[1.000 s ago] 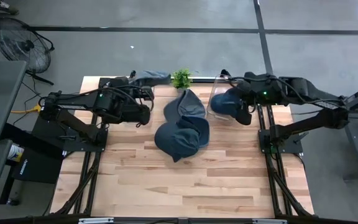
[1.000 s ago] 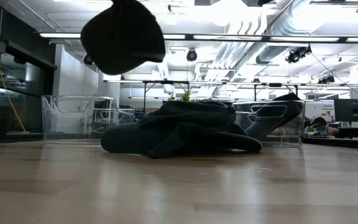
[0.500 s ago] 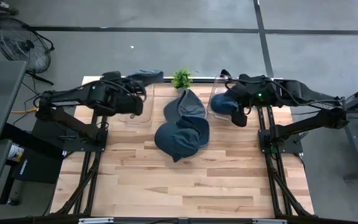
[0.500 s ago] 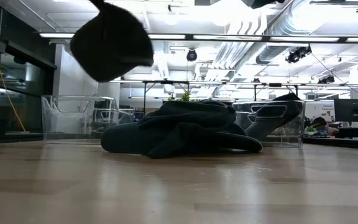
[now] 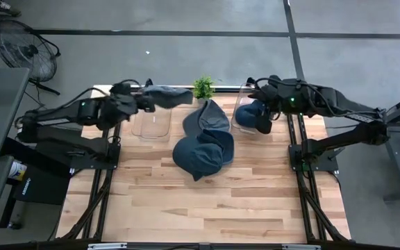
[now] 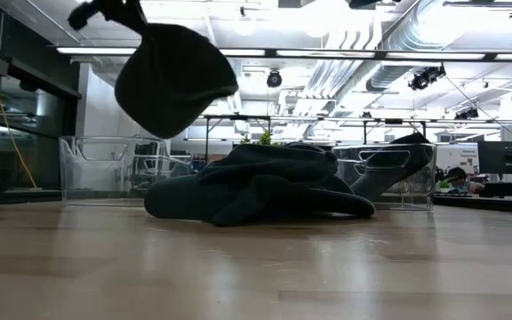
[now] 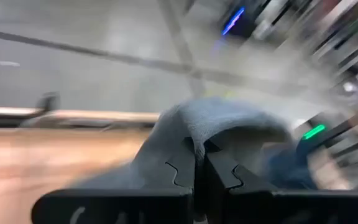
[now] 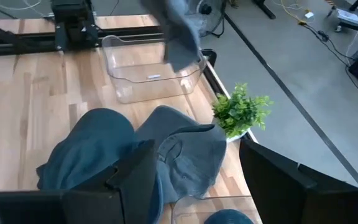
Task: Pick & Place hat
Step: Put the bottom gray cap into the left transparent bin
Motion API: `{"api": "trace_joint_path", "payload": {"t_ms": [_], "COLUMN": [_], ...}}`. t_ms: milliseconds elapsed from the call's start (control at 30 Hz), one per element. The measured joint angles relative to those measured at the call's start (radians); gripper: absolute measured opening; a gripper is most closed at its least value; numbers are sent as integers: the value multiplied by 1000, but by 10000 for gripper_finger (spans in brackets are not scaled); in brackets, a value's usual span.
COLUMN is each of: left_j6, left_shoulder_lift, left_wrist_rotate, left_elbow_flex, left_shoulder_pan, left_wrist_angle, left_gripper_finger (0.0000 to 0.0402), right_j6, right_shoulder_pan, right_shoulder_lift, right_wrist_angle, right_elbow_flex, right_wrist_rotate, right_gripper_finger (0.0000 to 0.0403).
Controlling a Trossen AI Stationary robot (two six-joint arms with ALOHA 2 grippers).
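Observation:
My left gripper (image 5: pixel 146 98) is shut on a blue-grey hat (image 5: pixel 170 94) and holds it in the air over the far end of the left clear bin (image 5: pixel 151 123). In the low view the hat (image 6: pixel 176 78) hangs high above the table. A pile of dark blue hats (image 5: pixel 203 142) lies on the middle of the table. My right gripper (image 5: pixel 265 122) is open above the right clear bin (image 5: pixel 240 119), which holds another hat (image 5: pixel 251 111). My left gripper pinches a raised fold of the hat's cloth (image 7: pixel 194 140) between its two fingers (image 7: pixel 179 171). It reaches in roughly level from the table's left. The hat is lifted clear and sags below the gripper (image 6: pixel 105 11).
A small green plant (image 5: pixel 202 87) stands at the far edge between the two bins. The right wrist view looks across the pile (image 8: pixel 135 155) at the left bin (image 8: pixel 151 71). The near half of the wooden table (image 5: pixel 207 208) is bare. Both arm bases stand at the table's sides.
My left arm has drawn back toward the table's left and far edge and its wrist has turned. The hat stays gripped, has swung, and now hangs a little lower over the left bin. My right gripper has shifted slightly toward the far edge.

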State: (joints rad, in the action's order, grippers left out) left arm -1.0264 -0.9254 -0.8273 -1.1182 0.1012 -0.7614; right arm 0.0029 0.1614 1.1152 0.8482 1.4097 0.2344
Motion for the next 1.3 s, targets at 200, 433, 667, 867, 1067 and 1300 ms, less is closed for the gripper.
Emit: {"api": "trace_joint_path", "payload": {"t_ms": [200,433,667,867,1067,1300], "left_j6": [-16,-74,-132,-142,-207,-228], "left_shoulder_lift": [193,374,401,361,344,339], "left_wrist_rotate": [146,365,563,624,683,655], "left_elbow_flex": [287,536,663,689,741,785], "left_shoulder_pan": [122,320,477,550,612,619], "left_wrist_angle": [292,499,697,707,715,714], "left_gripper_finger": [0,0,0,0,0,4], "right_j6": [2,32,44,44,50,61], "right_shoulder_pan": [30,29,29,29,29,50], "right_shoulder_lift": [0,19,72,110,130,130], "right_wrist_angle": [0,0,-1,-3,-18,-51], "right_elbow_flex": [0,0,0,0,0,1], "right_wrist_rotate": [-5,-38,-43,-43,-30,-13], "right_gripper_finger": [224,224,224,224,224,224]}}
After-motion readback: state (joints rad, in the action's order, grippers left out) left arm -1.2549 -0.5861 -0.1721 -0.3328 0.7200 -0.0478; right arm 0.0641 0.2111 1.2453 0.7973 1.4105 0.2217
